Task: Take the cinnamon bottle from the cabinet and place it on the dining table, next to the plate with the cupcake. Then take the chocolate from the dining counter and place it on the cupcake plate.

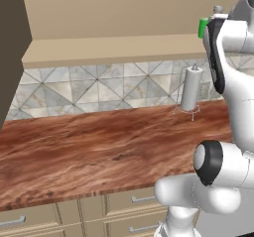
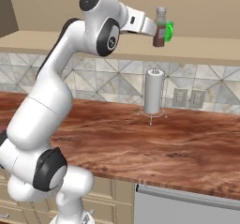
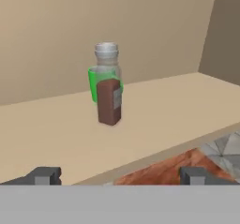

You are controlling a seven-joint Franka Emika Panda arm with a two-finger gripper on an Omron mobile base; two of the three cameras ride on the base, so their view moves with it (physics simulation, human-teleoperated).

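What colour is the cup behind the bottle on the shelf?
Bright green. The cup stands just behind the bottle, clearest in the hand view.

A kitchen: wood-grain counter (image 1: 89,142), tiled backsplash (image 1: 99,87), paper-towel holder (image 2: 153,93), drawers (image 1: 74,216).

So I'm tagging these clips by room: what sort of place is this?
A kitchen, most likely: a wood-grain counter with drawers beneath, a tiled backsplash, a paper towel holder, and a cinnamon bottle on an open cabinet shelf.

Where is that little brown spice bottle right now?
The cinnamon bottle stands upright on the cabinet shelf, just in front of a green cup, above the paper towel roll.
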